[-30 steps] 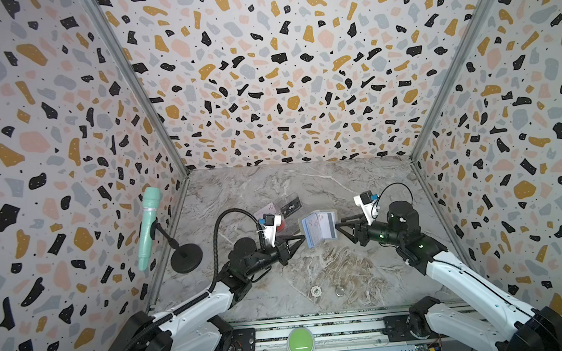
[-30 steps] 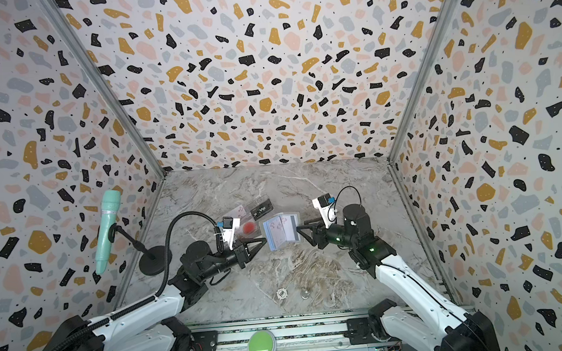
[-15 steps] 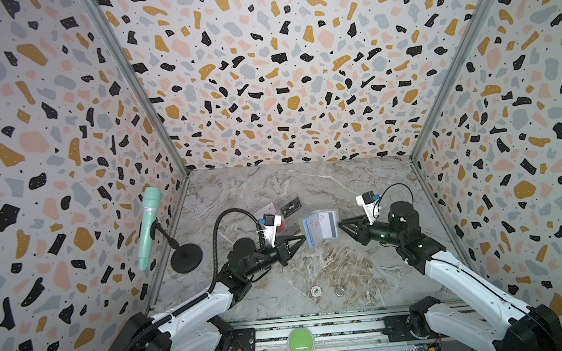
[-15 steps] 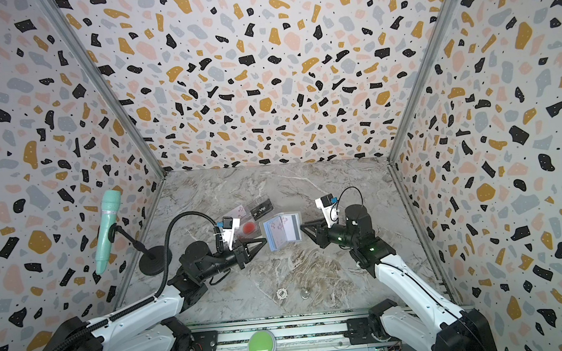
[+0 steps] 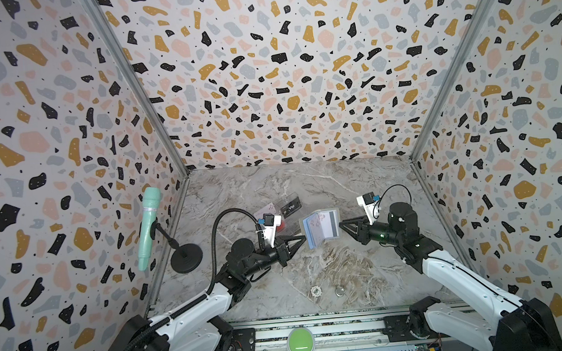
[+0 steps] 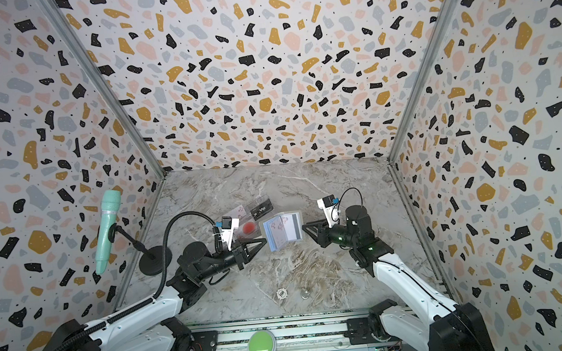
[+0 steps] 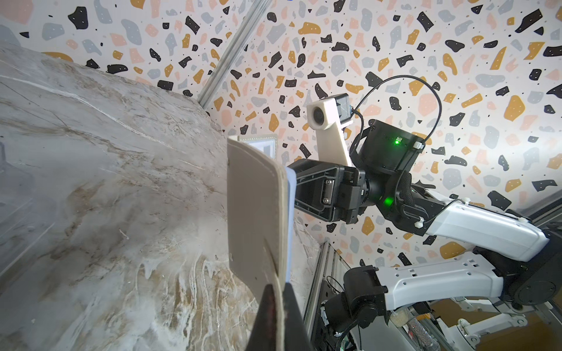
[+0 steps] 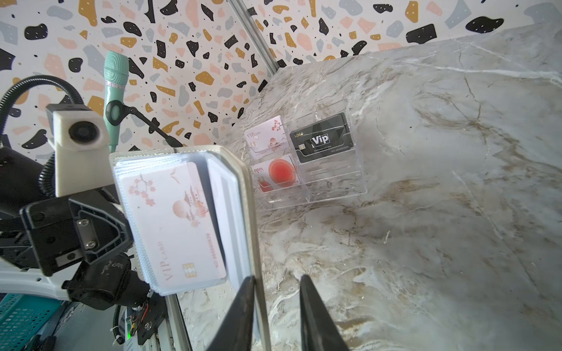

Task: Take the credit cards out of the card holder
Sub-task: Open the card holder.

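The taupe-grey card holder (image 5: 320, 227) (image 6: 282, 232) hangs open above the table between both arms. My left gripper (image 5: 303, 237) (image 7: 278, 287) is shut on the edge of one cover (image 7: 255, 212). A white-pinkish card (image 8: 173, 225) shows in the clear sleeves inside. My right gripper (image 5: 341, 222) (image 8: 276, 278) is open, astride the edge of the other cover (image 8: 243, 212), which lies against one finger only. Three credit cards rest in a clear tray (image 8: 334, 188): a black VIP card (image 8: 322, 141), a red-circle card (image 8: 278, 174) and a white-pinkish card (image 8: 267, 136).
A mint microphone (image 5: 147, 223) on a black round stand (image 5: 186, 257) sits by the left wall. A poker chip (image 5: 316, 291) and a coin (image 5: 340, 292) lie near the front edge. A green button (image 5: 300, 344) is on the front rail.
My right gripper's jaws have narrowed around the card holder's cover edge. The left gripper and the holder have stayed in place.
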